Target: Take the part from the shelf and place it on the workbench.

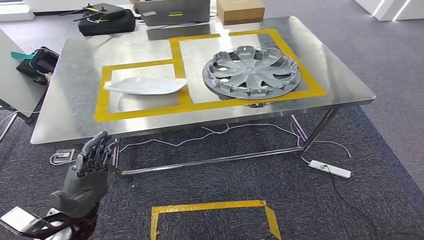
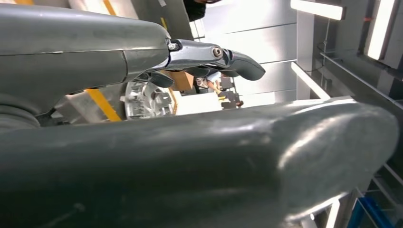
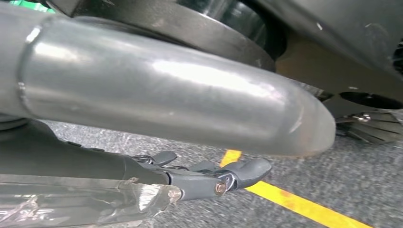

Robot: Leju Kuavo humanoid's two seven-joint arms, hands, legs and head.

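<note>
Head view. A steel workbench (image 1: 70, 120) fills the upper frame, marked with two adjoining rectangles of yellow tape (image 1: 181, 75). The grey hubcap (image 1: 251, 72) lies flat, inner side up, at centre-right of the frame, inside the larger, right-hand rectangle; its near rim lies over the tape's front edge. A white curved panel (image 1: 145, 85) lies in the smaller, left-hand rectangle, left of the hubcap and apart from it. At the upper edge, on the far end of the bench, are a black bag (image 1: 106, 22), a grey laptop (image 1: 172, 11) and a cardboard box (image 1: 240, 9). Below the bench, white cables (image 1: 215, 132) trail over grey carpet to a power strip (image 1: 330, 169) at lower right. A further yellow outline (image 1: 212, 206) is taped on the floor at bottom centre.

The left hand (image 1: 91, 162) stands raised at lower left, before the bench's near edge, fingers extended and slightly curled, holding nothing and touching nothing.

Right wrist view. The right hand (image 3: 157, 114) hangs above carpet and a yellow floor line (image 3: 304, 205); its visible fingers (image 3: 247, 170) are extended, with nothing between them and the thumb.
</note>
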